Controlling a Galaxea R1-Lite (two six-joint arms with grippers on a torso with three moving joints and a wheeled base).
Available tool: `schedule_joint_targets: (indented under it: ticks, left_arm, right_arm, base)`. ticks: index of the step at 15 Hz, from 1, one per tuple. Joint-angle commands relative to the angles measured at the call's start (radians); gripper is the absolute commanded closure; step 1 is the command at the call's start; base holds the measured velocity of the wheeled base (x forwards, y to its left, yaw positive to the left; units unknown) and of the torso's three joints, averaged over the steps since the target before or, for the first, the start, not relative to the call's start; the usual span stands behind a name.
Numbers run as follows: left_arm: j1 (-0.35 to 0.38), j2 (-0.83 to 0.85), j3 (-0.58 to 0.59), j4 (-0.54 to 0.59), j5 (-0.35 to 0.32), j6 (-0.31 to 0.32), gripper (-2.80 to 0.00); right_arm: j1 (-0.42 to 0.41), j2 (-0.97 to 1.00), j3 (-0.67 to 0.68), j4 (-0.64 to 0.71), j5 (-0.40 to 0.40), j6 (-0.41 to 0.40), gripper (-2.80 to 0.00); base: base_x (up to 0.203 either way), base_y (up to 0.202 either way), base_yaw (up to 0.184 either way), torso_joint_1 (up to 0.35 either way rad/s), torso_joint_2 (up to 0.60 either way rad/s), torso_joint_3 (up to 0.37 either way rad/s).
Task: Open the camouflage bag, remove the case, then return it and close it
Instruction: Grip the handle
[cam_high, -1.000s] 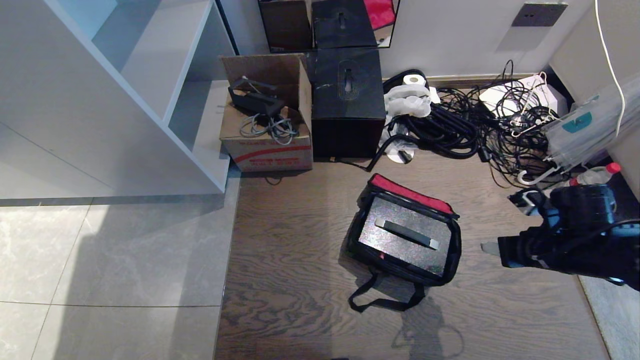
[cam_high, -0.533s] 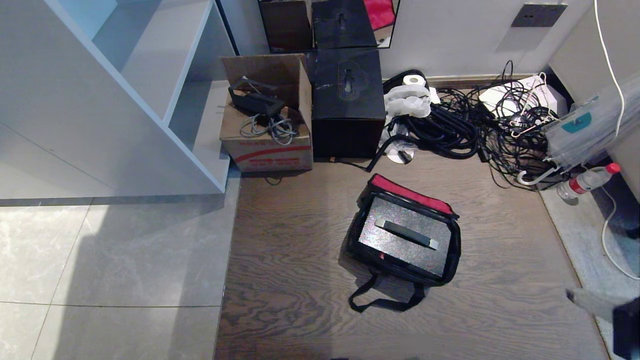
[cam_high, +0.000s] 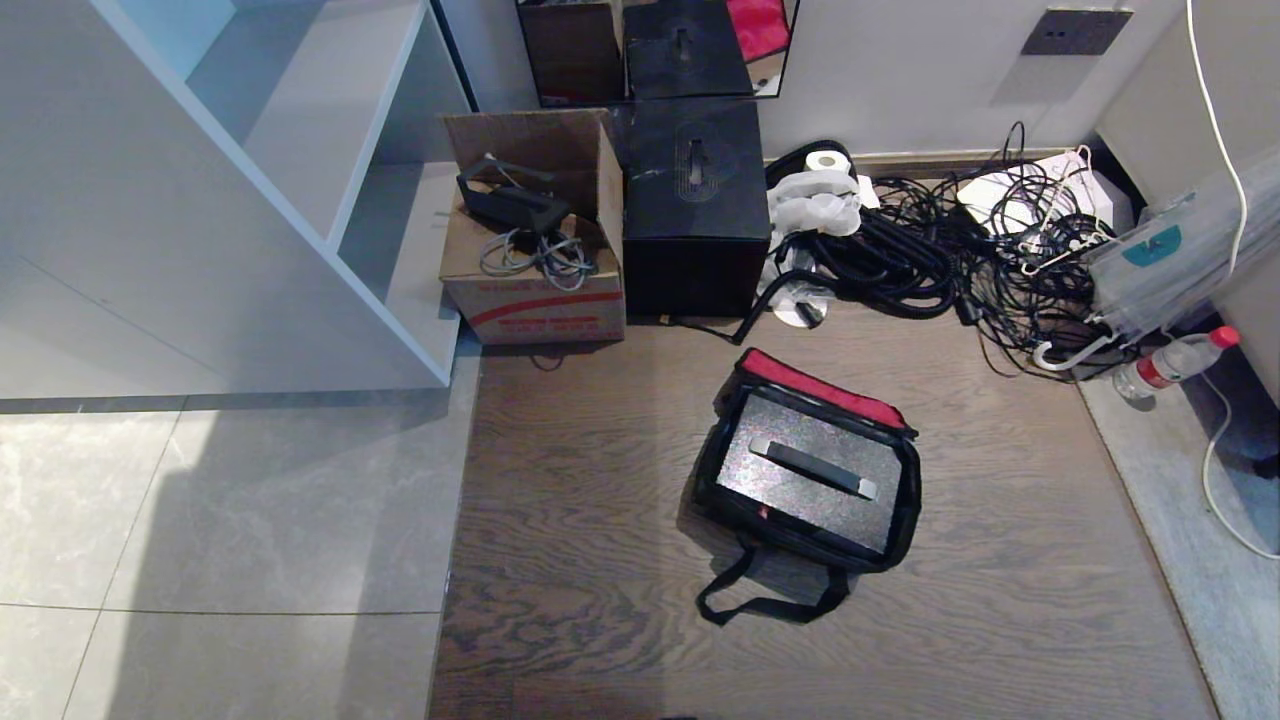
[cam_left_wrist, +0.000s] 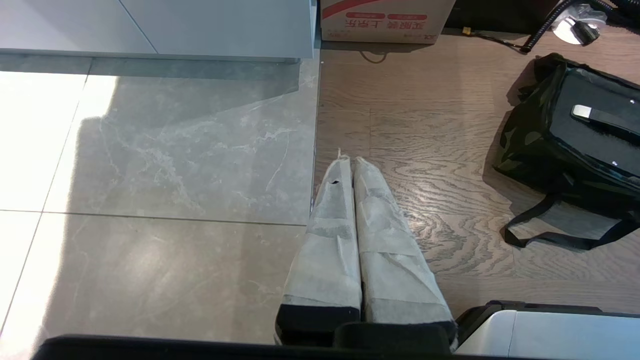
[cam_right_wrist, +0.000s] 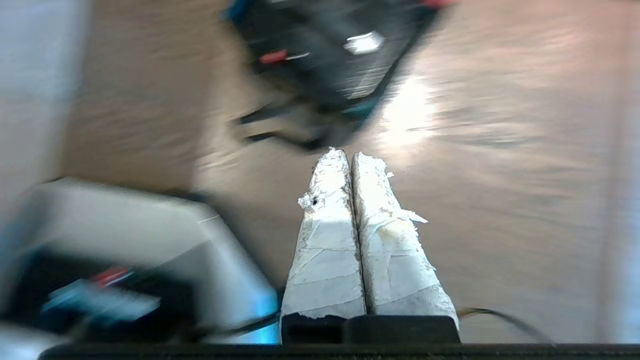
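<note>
The camouflage bag (cam_high: 715, 490) stands open on the wooden floor, its red lid edge (cam_high: 820, 388) folded back. Inside it lies the case (cam_high: 790, 500), black and speckled, with its bar handle (cam_high: 812, 468) up. A black strap (cam_high: 765, 605) trails in front of the bag. Neither arm shows in the head view. My left gripper (cam_left_wrist: 348, 161) is shut and empty, high above the floor beside the bag (cam_left_wrist: 525, 140). My right gripper (cam_right_wrist: 345, 156) is shut and empty too, with the bag (cam_right_wrist: 320, 65) blurred beyond it.
A cardboard box (cam_high: 535, 270) and a taller black box (cam_high: 695, 205) stand against the wall behind the bag. A tangle of black cables (cam_high: 950, 250) lies at the back right, with a bottle (cam_high: 1175, 360) nearby. White shelving (cam_high: 300, 190) is on the left.
My right arm has risen out of the head view at the right, and its gripper has shut. The bag and case have not moved.
</note>
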Motion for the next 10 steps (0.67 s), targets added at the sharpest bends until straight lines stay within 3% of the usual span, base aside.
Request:
schedule_joint_targets:
  ticks: [1,4,10]
  left_arm:
    - [0.000,0.000,0.000,0.000,0.001,0.000,0.00]
    - [0.000,0.000,0.000,0.000,0.001,-0.001,0.00]
    - [0.000,0.000,0.000,0.000,0.001,-0.001,0.00]
  right_arm:
    - [0.004,-0.034,0.052,-0.094,-0.048,-0.008,0.00]
    - [-0.019,-0.063,0.052,-0.069,-0.042,0.016,0.00]
    - [-0.056,-0.326,0.052,-0.019,-0.047,0.024,0.00]
  base:
    - [0.000,0.000,0.000,0.000,0.00,0.000]
    - [0.000,0.000,0.000,0.000,0.00,0.000]
    - [0.000,0.000,0.000,0.000,0.00,0.000]
